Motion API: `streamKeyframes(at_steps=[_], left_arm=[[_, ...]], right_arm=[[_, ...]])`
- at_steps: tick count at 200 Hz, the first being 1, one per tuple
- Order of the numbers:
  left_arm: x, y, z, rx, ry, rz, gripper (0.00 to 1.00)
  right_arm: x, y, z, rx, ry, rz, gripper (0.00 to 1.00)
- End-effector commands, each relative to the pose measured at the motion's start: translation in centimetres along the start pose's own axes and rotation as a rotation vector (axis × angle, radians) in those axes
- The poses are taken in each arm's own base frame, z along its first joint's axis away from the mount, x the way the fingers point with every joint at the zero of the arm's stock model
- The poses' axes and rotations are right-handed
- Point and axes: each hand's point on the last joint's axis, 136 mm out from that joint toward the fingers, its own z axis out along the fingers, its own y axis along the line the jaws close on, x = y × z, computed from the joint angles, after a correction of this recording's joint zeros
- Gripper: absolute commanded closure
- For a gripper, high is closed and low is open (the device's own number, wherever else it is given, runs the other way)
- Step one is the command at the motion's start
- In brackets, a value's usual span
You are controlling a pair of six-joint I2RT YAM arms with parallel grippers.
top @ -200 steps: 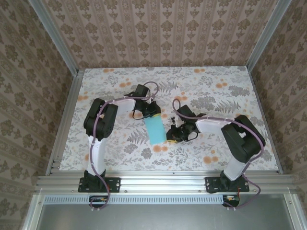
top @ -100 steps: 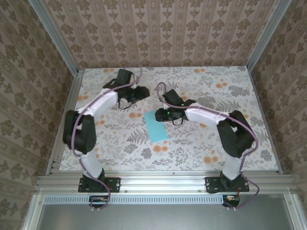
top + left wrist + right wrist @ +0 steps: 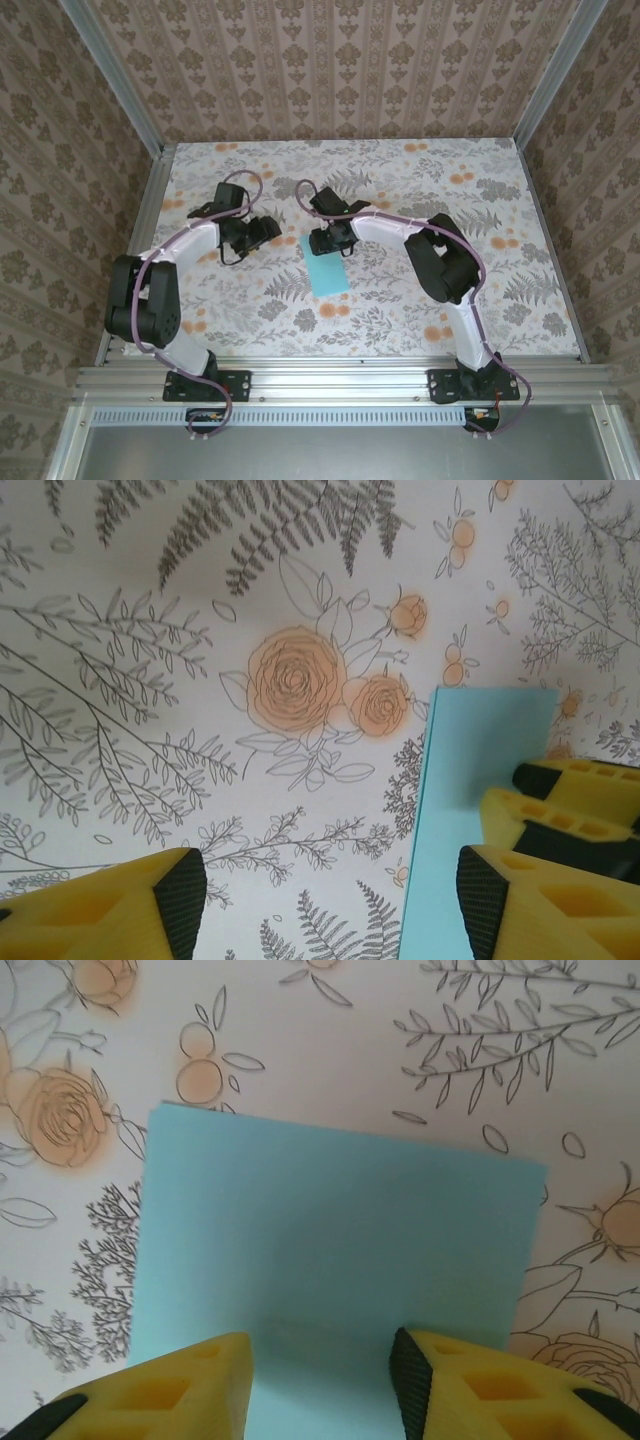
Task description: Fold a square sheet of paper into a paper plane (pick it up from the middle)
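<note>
While the top view shows the floral tabletop [image 3: 480,290] whole, the square sheet of paper [image 3: 323,266] lies flat near its middle as a narrow rectangle. Its long axis runs near-to-far, with the far end tilted left. The right gripper [image 3: 331,243] stands at that far end. In the right wrist view its parted fingertips are over the paper, possibly touching it. The left gripper [image 3: 262,232], just to the left, is spread wide and holds nothing.

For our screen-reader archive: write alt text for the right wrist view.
A turquoise paper sheet lies flat on a floral-print tabletop. The right tool holds its yellow fingers apart at the frame's bottom, over the sheet.
</note>
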Motion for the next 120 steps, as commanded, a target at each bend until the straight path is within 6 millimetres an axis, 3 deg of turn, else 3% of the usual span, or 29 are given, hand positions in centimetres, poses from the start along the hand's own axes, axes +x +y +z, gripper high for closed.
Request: streamKeyframes(at_steps=[1,62,99,120], left_arm=[[0.6,-1.4,-0.3,0.092,-0.003,-0.020,0.29],[7.0,-3.4,1.6,0.176,0.145,-0.047,0.28],[10.5,-4.1,2.3,0.190,0.224,-0.050,0.30],[11.0,-3.9,2.4,0.178,0.222,-0.056,0.33]], right_arm=[[1.5,-2.1,1.1,0.101,0.057,0.071,0.54],[4.9,-5.4,2.9,0.134,0.099,0.478,0.52],[4.8,-6.6,2.2,0.131,0.065,0.615,0.52],[3.7,-6.8,0.9,0.108,0.019,0.647,0.52]])
